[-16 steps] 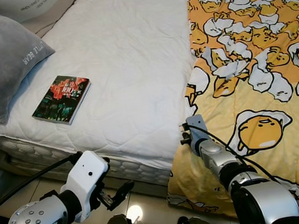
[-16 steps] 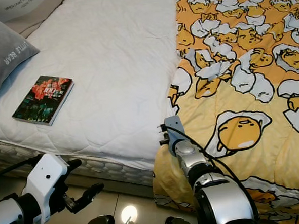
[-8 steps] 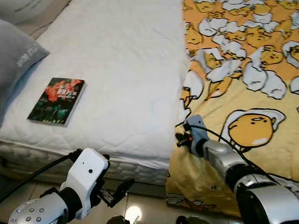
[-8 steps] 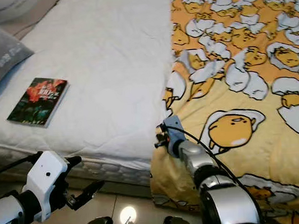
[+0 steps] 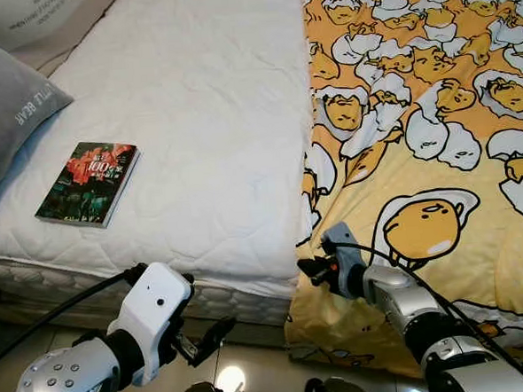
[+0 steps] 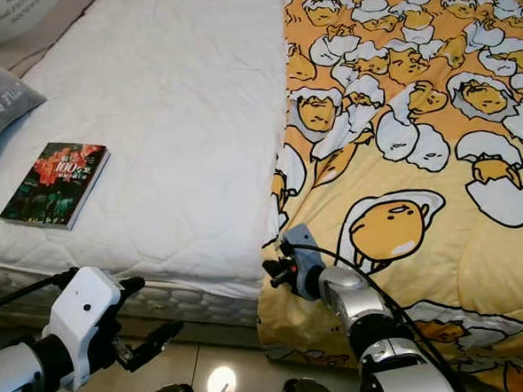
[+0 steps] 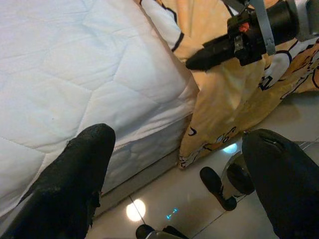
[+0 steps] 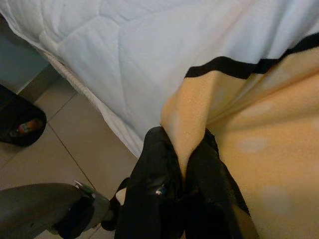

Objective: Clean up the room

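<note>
At the bed's near edge, right pincer [image 5: 312,268] clenched on the hem of the yellow blanket [image 5: 417,133], which covers the bed's right half. Bare white mattress [image 5: 204,119] lies leftward of the grip, but the pull runs toward the near edge. Left pincer [image 5: 208,337] released, idle over the floor. Book [image 5: 88,183] near pillow [image 5: 3,114].
</note>
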